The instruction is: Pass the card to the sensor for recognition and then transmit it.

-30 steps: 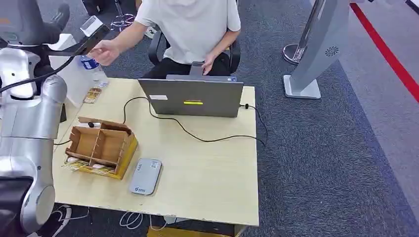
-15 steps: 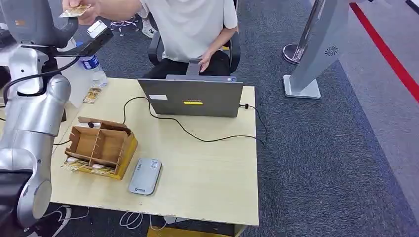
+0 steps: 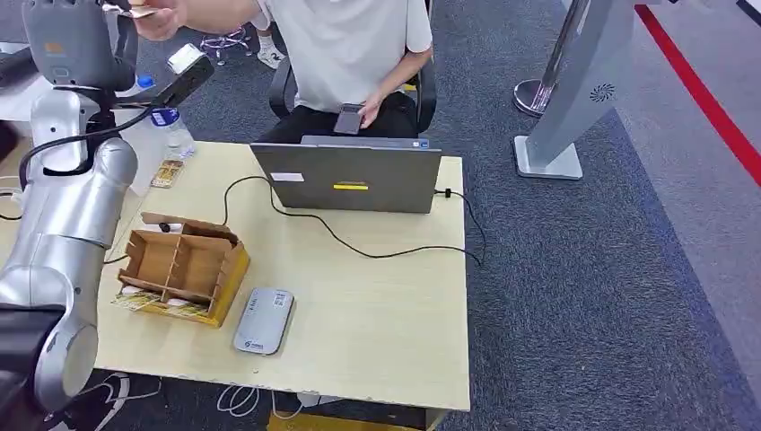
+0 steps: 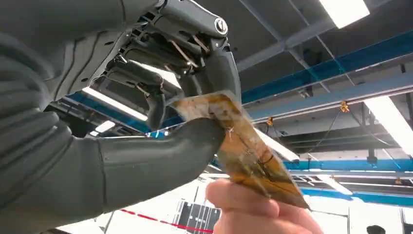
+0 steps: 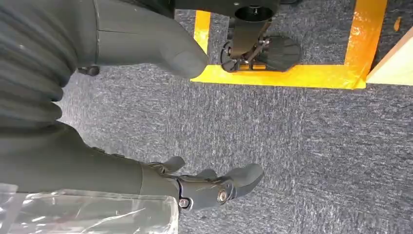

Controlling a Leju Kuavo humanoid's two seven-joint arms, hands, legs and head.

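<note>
My left hand (image 3: 67,40) is raised high at the far left, above the table's back corner. In the left wrist view my left hand (image 4: 160,141) pinches a yellow-brown patterned card (image 4: 243,146) between thumb and fingers. A person's fingers (image 4: 253,209) grip the card's other end. From the head view the card (image 3: 136,12) shows at the top edge, with the person's hand (image 3: 163,18) on it. The grey card sensor (image 3: 263,321) lies flat on the table near its front edge. My right hand (image 5: 112,175) hangs over the carpet, fingers apart and holding nothing.
A partitioned cardboard box (image 3: 184,265) stands left of the sensor on the wooden table (image 3: 386,323). A grey laptop (image 3: 359,180) with a black cable sits at the back. A water bottle (image 3: 166,121) and a small card stack (image 3: 168,172) are at the back left. The person (image 3: 350,45) sits behind.
My left arm has come lower. The person's hand has risen from beside the water bottle to the card and now grips it.
</note>
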